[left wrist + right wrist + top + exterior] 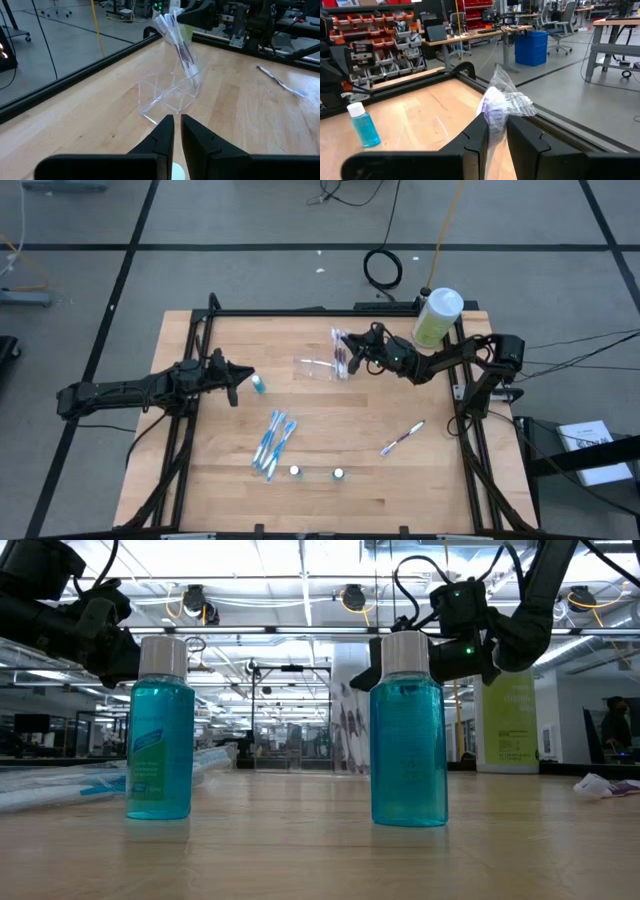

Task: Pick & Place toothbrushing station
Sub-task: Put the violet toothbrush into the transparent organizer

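Partway, by my reading: right gripper [496, 131], jaws clamped on a wrapped toothbrush pack [502, 102], hovers just beside the toothbrushing station [318, 368] mid-table; left gripper [176, 131], jaws narrow and empty, waits.

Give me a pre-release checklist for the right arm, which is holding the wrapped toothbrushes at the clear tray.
1. Right gripper grip on the wrapped toothbrushes: ok, fingers clamped on the wrap.
2. Pack's lower end inside the clear tray: cannot tell; the pack leans at the tray's far end.
3. Tray sitting flat on the table: ok.
4. Left gripper away from the tray: ok, empty, beside the small blue bottle.
5. Loose blue toothbrushes out of the way: ok, well apart from the tray.
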Action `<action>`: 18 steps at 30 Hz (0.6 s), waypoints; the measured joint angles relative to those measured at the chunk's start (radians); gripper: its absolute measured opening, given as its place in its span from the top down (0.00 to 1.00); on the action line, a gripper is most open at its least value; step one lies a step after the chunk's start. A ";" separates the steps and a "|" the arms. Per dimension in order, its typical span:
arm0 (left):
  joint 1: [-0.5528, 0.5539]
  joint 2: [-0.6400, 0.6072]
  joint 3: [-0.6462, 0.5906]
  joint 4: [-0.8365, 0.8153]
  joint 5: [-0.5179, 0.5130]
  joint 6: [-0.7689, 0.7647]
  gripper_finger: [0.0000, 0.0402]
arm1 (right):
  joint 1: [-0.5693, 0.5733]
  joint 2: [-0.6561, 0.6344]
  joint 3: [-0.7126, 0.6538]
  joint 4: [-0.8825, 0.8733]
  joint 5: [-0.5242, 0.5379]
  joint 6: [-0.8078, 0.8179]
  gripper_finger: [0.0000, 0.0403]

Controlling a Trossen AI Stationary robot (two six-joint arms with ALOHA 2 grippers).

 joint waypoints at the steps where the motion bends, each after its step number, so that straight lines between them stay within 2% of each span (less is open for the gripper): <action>1: 0.000 0.000 0.000 0.000 0.000 0.000 0.91 | 0.000 0.000 0.000 0.000 0.000 -0.002 0.86; 11: 0.000 0.000 0.000 0.000 0.000 0.000 0.91 | -0.003 0.000 0.000 -0.002 -0.003 -0.009 0.86; 18: 0.000 0.000 0.000 0.000 0.000 0.000 0.91 | -0.004 0.000 0.000 -0.031 -0.004 -0.110 0.77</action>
